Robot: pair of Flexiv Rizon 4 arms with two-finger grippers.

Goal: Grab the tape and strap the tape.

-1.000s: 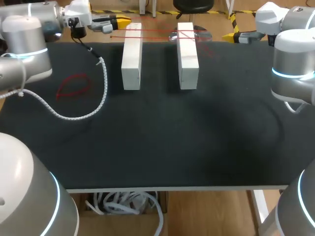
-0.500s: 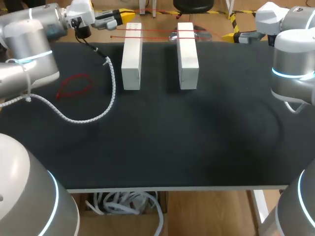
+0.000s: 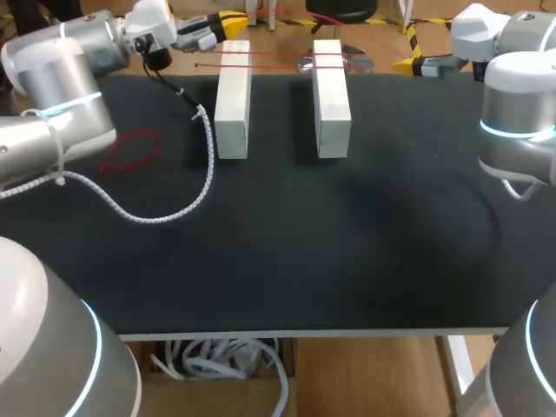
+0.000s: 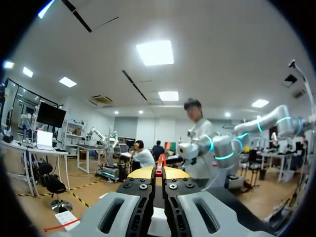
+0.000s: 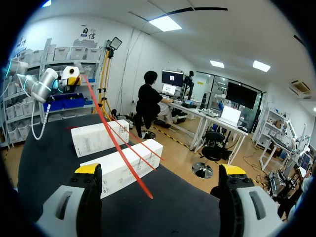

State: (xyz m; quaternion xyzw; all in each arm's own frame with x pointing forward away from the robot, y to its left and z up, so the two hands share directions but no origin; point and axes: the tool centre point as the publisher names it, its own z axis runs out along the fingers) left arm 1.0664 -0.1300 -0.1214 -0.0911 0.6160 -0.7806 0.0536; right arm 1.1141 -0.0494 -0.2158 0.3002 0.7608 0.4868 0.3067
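The red tape (image 3: 261, 57) is stretched across the white blocks (image 3: 233, 100) at the desk's far edge, with one end clamped in the tips of the left gripper (image 4: 159, 173). The right gripper (image 5: 160, 170) is spread wide by the far right corner. The strand is best kept taut while it is wrapped.

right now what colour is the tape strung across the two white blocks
Red: the tape is a thin plain red strand, clearest in the right wrist view.

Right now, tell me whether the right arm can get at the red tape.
Probably yes: the right gripper is open and the tape runs from the left gripper to just ahead of it, with nothing between.
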